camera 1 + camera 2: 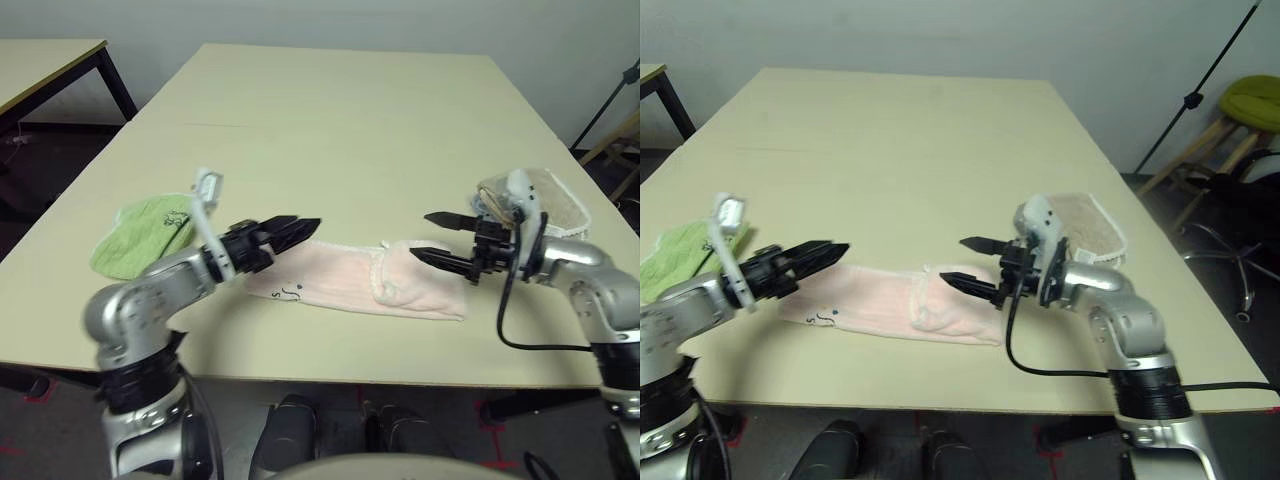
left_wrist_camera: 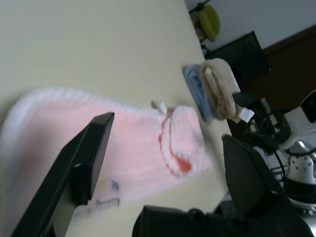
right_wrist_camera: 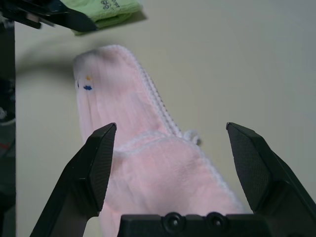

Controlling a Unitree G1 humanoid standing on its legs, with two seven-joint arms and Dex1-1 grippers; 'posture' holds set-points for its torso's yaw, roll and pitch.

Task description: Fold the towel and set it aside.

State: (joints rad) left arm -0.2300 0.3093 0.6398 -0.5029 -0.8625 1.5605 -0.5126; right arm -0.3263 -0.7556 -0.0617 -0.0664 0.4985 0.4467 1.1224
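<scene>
Green cloth [image 1: 140,235] left, tan towel [image 1: 545,200] right, flanking pink towel [image 1: 360,285].

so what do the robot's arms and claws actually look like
Both forearms are rounded silver metal with black ribbed joint sections. Each ends in a black claw with two flat, tapering fingers: the left claw and the right claw. A white camera bracket sits on each wrist, and a black cable loops under the right forearm.

My right gripper [image 3: 170,163] hangs above the pink towel [image 3: 143,158] with both fingers spread wide, gripping nothing. The towel lies folded on the beige table [image 3: 237,59]. Beyond its other end sits a green cloth [image 3: 106,9].
</scene>
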